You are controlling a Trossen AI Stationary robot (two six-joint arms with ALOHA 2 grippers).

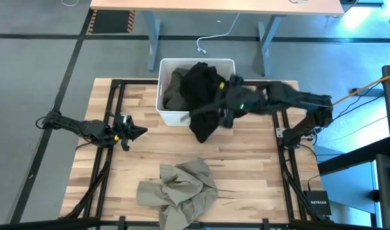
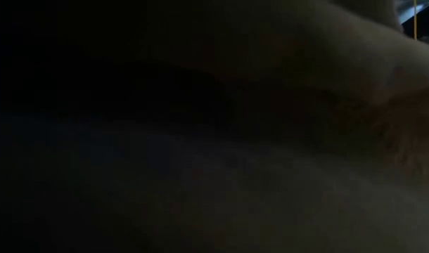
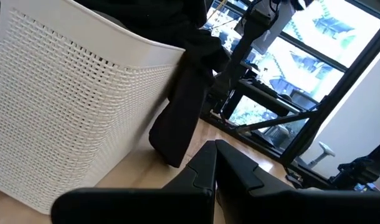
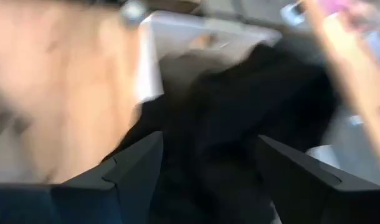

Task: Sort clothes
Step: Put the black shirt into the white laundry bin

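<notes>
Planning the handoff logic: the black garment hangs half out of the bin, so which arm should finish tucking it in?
Right. The right claw sits at the white bin's rim, over the black garment draped there. The left claw, shut, waits apart on the table's left side.

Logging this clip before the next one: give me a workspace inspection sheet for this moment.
Surface: wooden table, bare at the right.
Job's things: black garment draped over the white bin's front rim, a dark olive one inside; khaki-beige garment crumpled at the near edge.
Clutter: nothing seen.
Pincers: right pincer open over the black garment; left pincer shut, parked at the left.
Cables: white cable on the floor; orange cable at right.
Surroundings: desk beyond the table; windows.
</notes>
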